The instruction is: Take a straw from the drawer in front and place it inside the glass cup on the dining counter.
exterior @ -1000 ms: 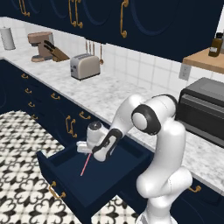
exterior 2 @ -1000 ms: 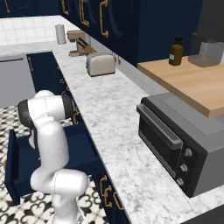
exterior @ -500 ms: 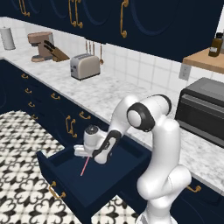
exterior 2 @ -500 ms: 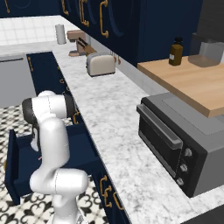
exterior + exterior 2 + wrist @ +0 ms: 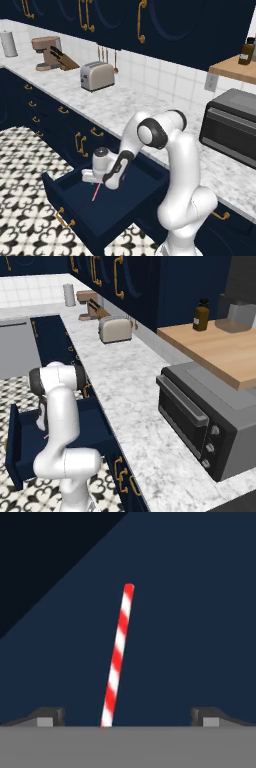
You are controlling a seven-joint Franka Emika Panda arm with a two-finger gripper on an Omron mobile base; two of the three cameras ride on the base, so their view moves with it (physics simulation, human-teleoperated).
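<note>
Arm bent forward and down, wrist low, fingers (image 5: 50, 716) spread wide, nothing between them

one straw (image 5: 117, 657), one open drawer (image 5: 75, 210), one toaster (image 5: 97, 76)

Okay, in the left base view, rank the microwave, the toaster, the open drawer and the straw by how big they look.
1. drawer
2. microwave
3. toaster
4. straw

The drawer sits nearest the camera, so its lead may be exaggerated.
</note>
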